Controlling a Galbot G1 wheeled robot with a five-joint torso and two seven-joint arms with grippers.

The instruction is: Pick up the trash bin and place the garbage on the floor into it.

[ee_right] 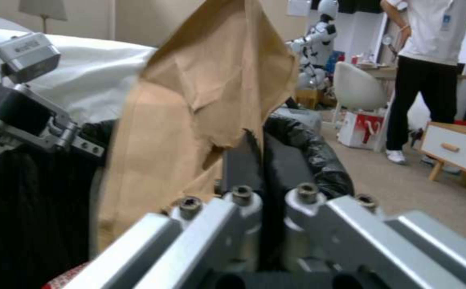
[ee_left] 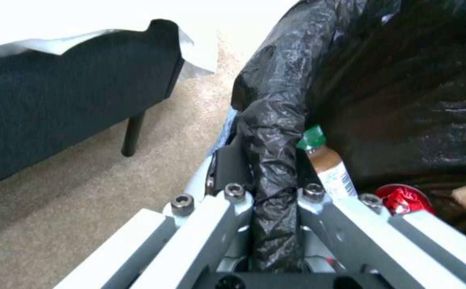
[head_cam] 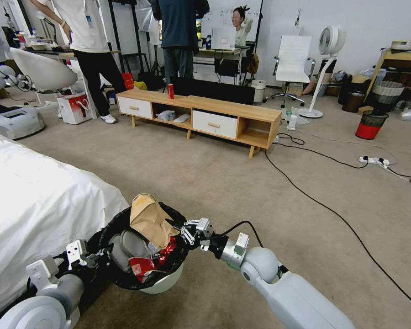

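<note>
The bin's [head_cam: 162, 284] mouth is crowded: a brown paper bag [head_cam: 149, 219] stands up through it over red wrappers [head_cam: 166, 253]. The bed [head_cam: 36, 201] presses close on its left. Right and ahead, carpet [head_cam: 223, 183] lies open, crossed by a black cable [head_cam: 324, 205].

Brown paper bag [head_cam: 150, 219] hides much of the trash bin's [head_cam: 162, 284] contents.

Ahead of me I see a low wooden TV cabinet [head_cam: 201, 116] with white drawers on beige carpet [head_cam: 242, 183], black cables [head_cam: 324, 205] trailing across it. A white-sheeted bed [head_cam: 36, 201] lies at my left; a white office chair [head_cam: 291, 61] and standing fan [head_cam: 326, 50] sit by the far white wall [head_cam: 365, 23].
</note>
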